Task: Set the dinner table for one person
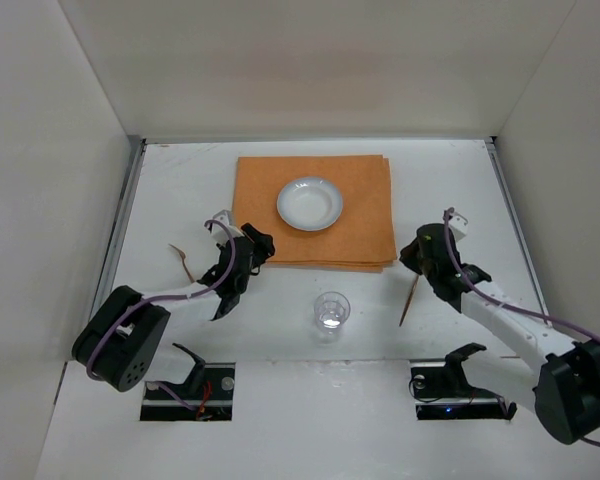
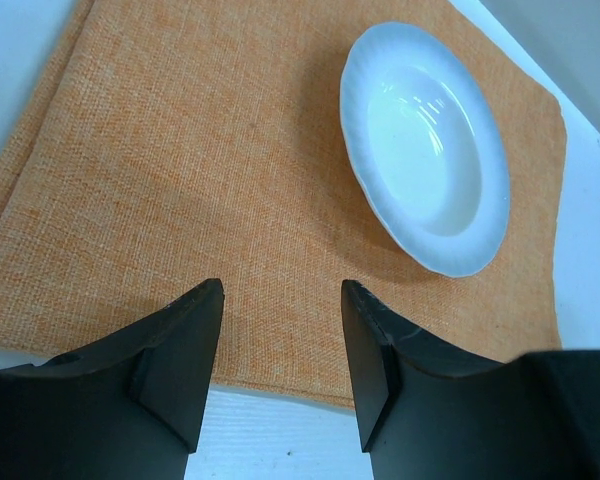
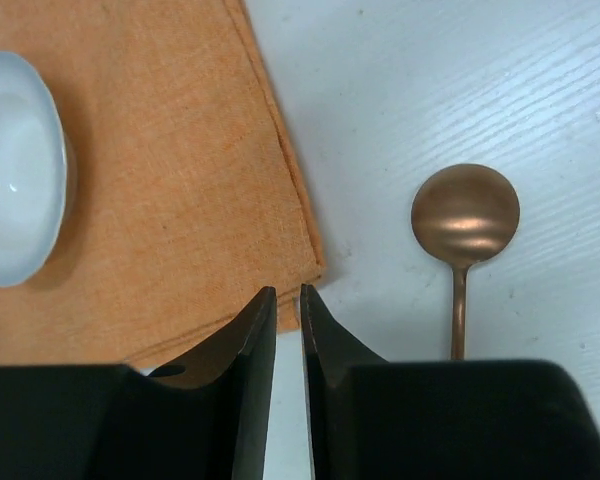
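Observation:
The dinner table is a white top. An orange cloth lies at its back middle with a white plate on it. A clear glass stands in front of the cloth. A copper spoon lies right of the glass and shows in the right wrist view. My left gripper is open and empty over the cloth's near left edge, with the plate beyond it. My right gripper is shut and empty at the cloth's near right corner, left of the spoon.
A small copper utensil, seemingly a fork, lies on the table left of the left arm. Grey rails run along the table's sides. White walls enclose the table. The plate's edge shows in the right wrist view.

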